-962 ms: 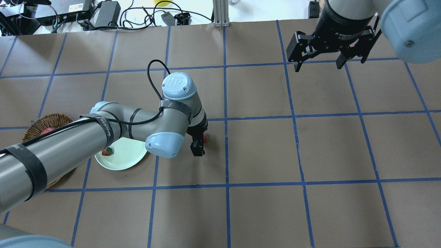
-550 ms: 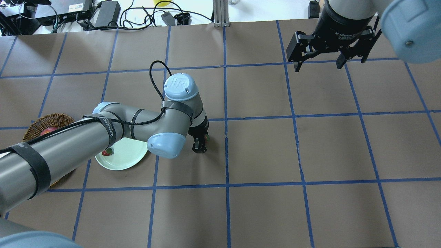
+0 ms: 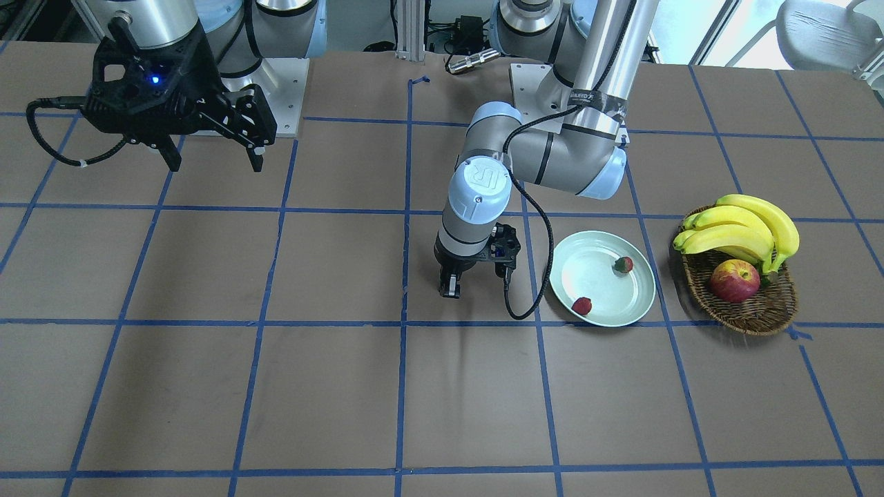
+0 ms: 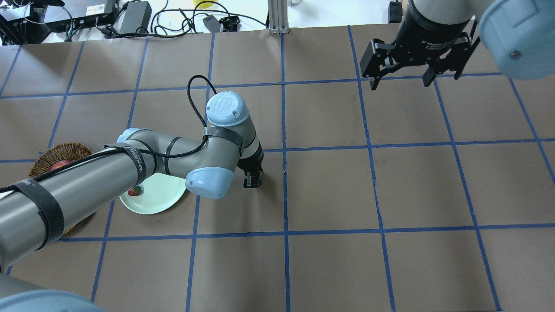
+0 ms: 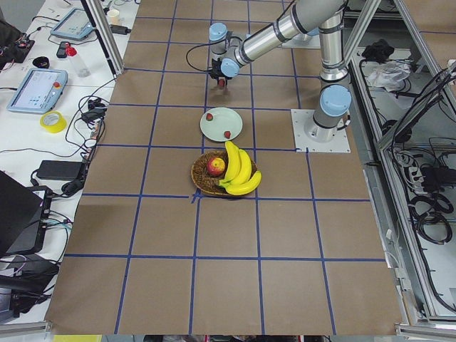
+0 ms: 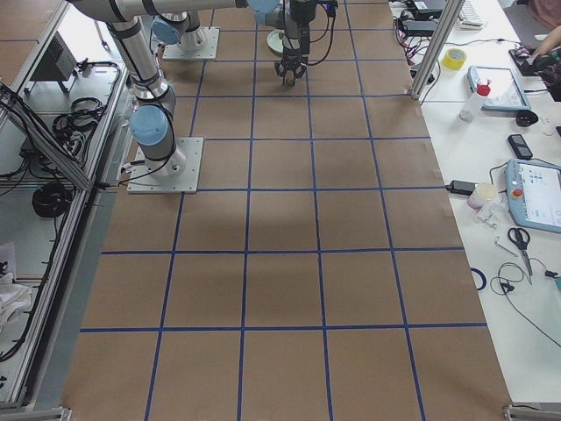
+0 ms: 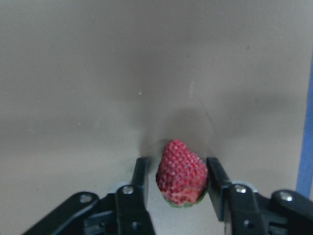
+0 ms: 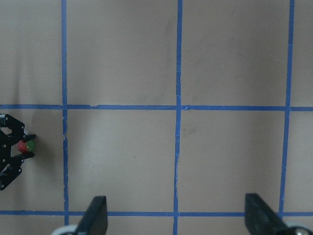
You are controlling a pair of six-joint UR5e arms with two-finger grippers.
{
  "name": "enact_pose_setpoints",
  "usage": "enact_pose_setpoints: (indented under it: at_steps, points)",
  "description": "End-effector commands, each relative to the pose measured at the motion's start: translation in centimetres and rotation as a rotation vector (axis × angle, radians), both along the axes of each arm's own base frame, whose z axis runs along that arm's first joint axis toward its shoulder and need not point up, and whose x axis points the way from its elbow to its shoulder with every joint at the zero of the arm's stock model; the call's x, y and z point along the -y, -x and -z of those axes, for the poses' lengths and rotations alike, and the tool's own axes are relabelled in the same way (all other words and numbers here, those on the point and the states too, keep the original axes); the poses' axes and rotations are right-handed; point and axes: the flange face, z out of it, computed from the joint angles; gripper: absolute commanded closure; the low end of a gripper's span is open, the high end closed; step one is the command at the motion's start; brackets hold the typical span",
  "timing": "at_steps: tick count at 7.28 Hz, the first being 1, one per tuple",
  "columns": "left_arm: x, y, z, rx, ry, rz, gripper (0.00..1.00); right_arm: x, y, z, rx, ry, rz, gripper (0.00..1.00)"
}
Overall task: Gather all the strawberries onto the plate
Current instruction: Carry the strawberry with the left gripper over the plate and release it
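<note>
Since the earlier overhead frames, the left gripper point(image 4: 253, 180) has shifted slightly toward 1 o'clock. Its fingers have narrowed and now pinch a strawberry point(image 7: 182, 171) from both sides, low at the table point(image 4: 329, 195), at 3 o'clock from the plate point(image 4: 158, 201) and clear of its rim. Two berries point(image 3: 623, 264) point(image 3: 581, 305) lie on the plate at 2 and 7 o'clock in the front-facing view. The right gripper point(image 4: 399, 84) hangs well apart at 1 o'clock overhead, with its fingers spread and nothing between them.
</note>
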Motion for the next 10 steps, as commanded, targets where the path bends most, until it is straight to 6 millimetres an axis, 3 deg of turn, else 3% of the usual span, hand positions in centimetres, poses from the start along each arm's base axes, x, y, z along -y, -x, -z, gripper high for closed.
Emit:
enact_pose_setpoints:
  at_steps: [1,2,5,6,8,9,10]
  points:
    - [0.1,0.0,-0.1,-0.001,0.009,0.016,0.88,0.0,0.0,0.0,-0.004,0.001,0.001,0.0]
    - [0.1,0.0,-0.4,-0.003,0.018,0.053,0.97,0.0,0.0,0.0,-0.002,0.001,-0.001,0.0]
    - [0.8,-0.9,-4.1,0.002,0.094,0.158,1.0,0.0,0.0,0.0,-0.004,0.001,-0.001,0.0]
    - [1.8,-4.1,-5.7,0.06,0.118,0.19,1.0,0.1,0.0,0.1,-0.004,-0.001,-0.001,0.0]
    - [2.0,-10.1,-8.6,0.083,0.082,0.345,1.0,0.1,0.1,0.0,-0.005,0.002,0.001,0.0]
    - [2.6,-13.8,-9.6,0.082,0.07,0.407,1.0,0.1,0.1,0.0,-0.005,0.002,0.001,0.0]
    - [3.2,-19.1,-9.8,0.068,0.036,0.449,1.0,0.1,0.1,-0.1,-0.005,0.005,0.001,0.0]
